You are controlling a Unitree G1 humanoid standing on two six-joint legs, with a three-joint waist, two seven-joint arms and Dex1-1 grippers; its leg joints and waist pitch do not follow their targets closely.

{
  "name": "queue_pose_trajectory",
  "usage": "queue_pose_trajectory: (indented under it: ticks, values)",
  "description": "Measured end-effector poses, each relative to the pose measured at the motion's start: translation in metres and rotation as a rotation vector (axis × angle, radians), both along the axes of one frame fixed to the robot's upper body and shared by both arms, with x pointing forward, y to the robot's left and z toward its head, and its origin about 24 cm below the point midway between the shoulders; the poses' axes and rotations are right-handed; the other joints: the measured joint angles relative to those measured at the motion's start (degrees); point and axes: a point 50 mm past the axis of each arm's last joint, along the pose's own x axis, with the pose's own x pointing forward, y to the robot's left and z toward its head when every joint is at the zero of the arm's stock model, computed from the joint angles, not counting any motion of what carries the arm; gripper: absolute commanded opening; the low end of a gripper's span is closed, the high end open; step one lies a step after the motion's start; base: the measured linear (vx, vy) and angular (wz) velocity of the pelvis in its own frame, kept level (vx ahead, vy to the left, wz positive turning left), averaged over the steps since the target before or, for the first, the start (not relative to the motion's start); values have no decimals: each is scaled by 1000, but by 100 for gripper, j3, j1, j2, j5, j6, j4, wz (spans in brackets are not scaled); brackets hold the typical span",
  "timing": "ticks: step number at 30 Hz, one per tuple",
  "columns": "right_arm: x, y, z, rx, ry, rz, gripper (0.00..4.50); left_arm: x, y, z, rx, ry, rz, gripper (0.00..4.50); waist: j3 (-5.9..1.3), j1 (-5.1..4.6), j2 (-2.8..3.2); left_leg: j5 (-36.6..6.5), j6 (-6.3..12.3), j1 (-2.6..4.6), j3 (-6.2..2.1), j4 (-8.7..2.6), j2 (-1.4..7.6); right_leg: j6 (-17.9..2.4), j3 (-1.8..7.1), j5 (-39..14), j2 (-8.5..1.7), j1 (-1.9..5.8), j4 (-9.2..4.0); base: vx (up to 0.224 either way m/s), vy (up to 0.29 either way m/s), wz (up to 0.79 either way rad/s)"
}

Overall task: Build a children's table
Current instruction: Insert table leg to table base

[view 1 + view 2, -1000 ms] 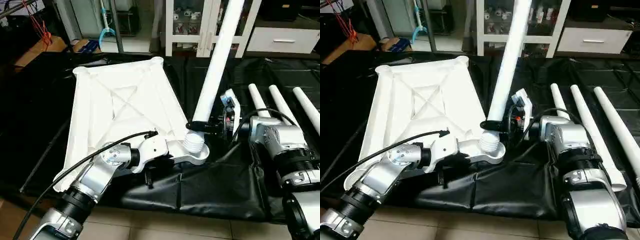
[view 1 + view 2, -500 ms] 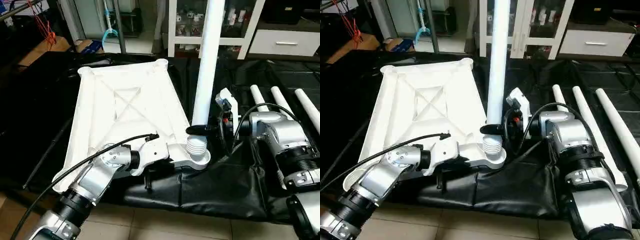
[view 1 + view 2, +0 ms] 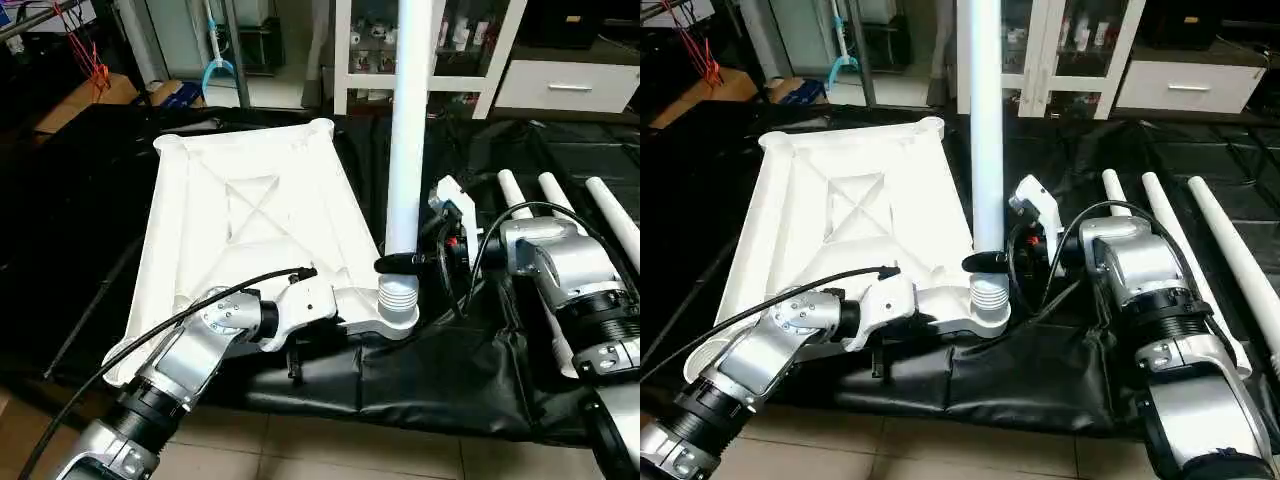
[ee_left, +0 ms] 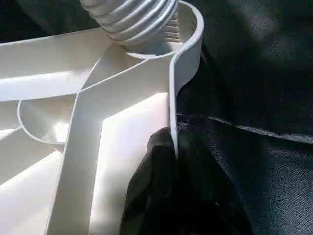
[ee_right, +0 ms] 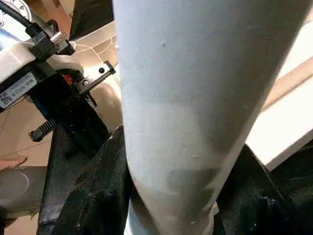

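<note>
The white tabletop lies ribbed side up on a black cloth. My left gripper is shut on its near rim, close to the near right corner socket. A long white leg stands upright there, its threaded end partly inside the socket. My right gripper is shut on the leg just above the thread, with black fingers on either side of the tube. Three more legs lie side by side on the cloth to the right.
The black cloth ends at a tiled floor near me. A white glass-door cabinet and a white drawer unit stand behind. A cardboard box sits at the far left.
The leg, leaning to the right a second ago, now stands upright, and its threaded end sits about as deep in the corner socket as before. My left gripper has kept its hold on the rim.
</note>
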Motion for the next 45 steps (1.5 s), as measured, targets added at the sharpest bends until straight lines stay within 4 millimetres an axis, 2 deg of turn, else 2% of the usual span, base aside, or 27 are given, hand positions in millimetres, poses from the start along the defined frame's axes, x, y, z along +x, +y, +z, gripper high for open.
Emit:
queue_pose_trajectory:
  ticks: [15, 45]
  values:
    - [-5, 12, -3, -63, -75, 86, 186, 0, 0, -1, 11, -3, 6, 0, -9, -6, -16, -18, -30, 22, 0, 5, 1, 0, 2, 0, 0, 24, 3, 0, 0, 0]
    - [-16, 0, -3, -75, -67, 83, 186, 1, -1, -1, 8, -13, -8, 0, -16, 7, 0, -18, -30, 20, -1, 15, 3, 0, 0, 0, -1, 26, 13, 0, 0, 0]
